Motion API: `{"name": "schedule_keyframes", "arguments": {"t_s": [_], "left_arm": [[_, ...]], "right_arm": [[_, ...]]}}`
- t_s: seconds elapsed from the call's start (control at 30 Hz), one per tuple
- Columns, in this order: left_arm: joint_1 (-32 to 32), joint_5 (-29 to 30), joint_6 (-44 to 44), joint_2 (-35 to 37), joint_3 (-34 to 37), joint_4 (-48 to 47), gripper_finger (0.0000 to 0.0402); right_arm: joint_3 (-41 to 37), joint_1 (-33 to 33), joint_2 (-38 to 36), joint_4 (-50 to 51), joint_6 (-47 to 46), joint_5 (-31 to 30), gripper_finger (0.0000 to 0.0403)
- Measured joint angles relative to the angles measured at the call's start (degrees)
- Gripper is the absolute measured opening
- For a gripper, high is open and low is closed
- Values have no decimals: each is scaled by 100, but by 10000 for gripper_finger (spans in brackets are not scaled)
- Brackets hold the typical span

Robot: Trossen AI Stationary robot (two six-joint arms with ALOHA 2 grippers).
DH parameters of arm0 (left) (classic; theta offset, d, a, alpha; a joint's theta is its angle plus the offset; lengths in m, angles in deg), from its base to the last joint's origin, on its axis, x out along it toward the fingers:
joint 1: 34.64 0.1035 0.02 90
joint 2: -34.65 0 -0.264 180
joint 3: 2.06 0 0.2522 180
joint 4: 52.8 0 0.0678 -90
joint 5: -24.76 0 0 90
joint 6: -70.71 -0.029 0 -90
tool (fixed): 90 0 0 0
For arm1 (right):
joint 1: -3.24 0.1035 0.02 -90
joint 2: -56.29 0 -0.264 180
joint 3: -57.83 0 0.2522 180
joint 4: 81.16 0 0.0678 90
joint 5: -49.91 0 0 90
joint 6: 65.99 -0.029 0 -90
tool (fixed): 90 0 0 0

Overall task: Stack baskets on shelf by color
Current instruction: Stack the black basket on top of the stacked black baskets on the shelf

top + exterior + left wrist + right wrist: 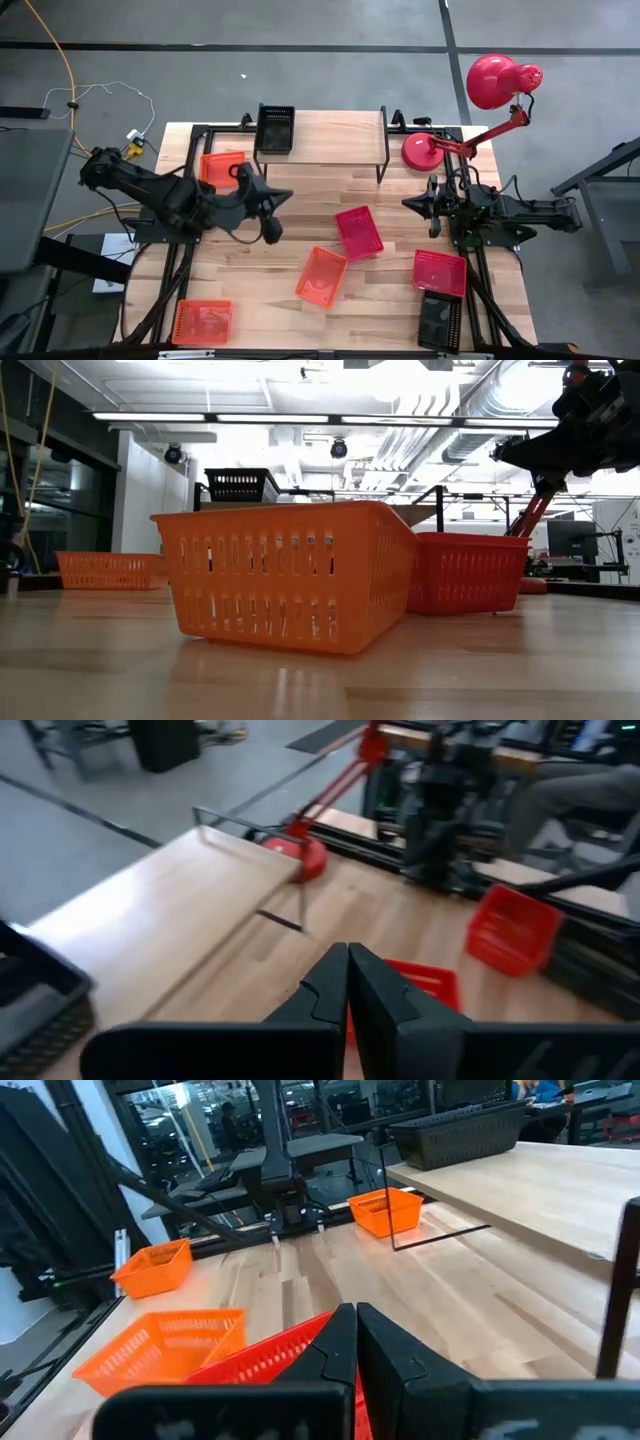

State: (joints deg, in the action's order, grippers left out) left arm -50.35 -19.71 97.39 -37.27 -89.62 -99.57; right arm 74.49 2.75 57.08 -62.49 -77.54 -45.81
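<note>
The shelf [330, 140] stands at the table's far middle with one black basket [275, 128] on its left end. An orange basket [222, 165] rests on the table at the shelf's left. Pinkish red baskets [358, 232] [440, 272], orange baskets [321, 277] [202, 322] and a black basket [438, 320] lie scattered on the table nearer the front. My left gripper [283, 196] [348, 970] is shut and empty, raised over the table in front of the shelf's left part. My right gripper [410, 203] [355, 1330] is shut and empty at the right.
A red desk lamp [495, 85] stands with its base [425, 150] at the shelf's right end. Bare tabletop [300, 225] lies between the shelf and the scattered baskets. The arms' black frames run along both table sides.
</note>
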Motion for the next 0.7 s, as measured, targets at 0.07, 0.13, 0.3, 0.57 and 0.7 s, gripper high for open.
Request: {"name": "schedule_keyframes", "arguments": {"t_s": [0.07, 0.13, 0.3, 0.57, 0.7], "left_arm": [[-171, -1, 150, 0, 0, 5, 0], [-301, -5, 260, 0, 0, 27, 0], [-421, -614, 284, 0, 0, 413, 0], [145, -2913, -965, 33, 4, 1333, 0], [781, -3526, -1424, 229, 14, 1336, 0]], "right_arm": [[-2, 0, 0, -18, -67, -24, 0], [-9, 0, 0, -163, -543, 7, 0], [-7, 0, -2, -784, -2067, -327, 0], [-7, 0, -2, -2198, -3205, -546, 0], [10, 14, 30, -3203, -3090, -7, 0]]}}
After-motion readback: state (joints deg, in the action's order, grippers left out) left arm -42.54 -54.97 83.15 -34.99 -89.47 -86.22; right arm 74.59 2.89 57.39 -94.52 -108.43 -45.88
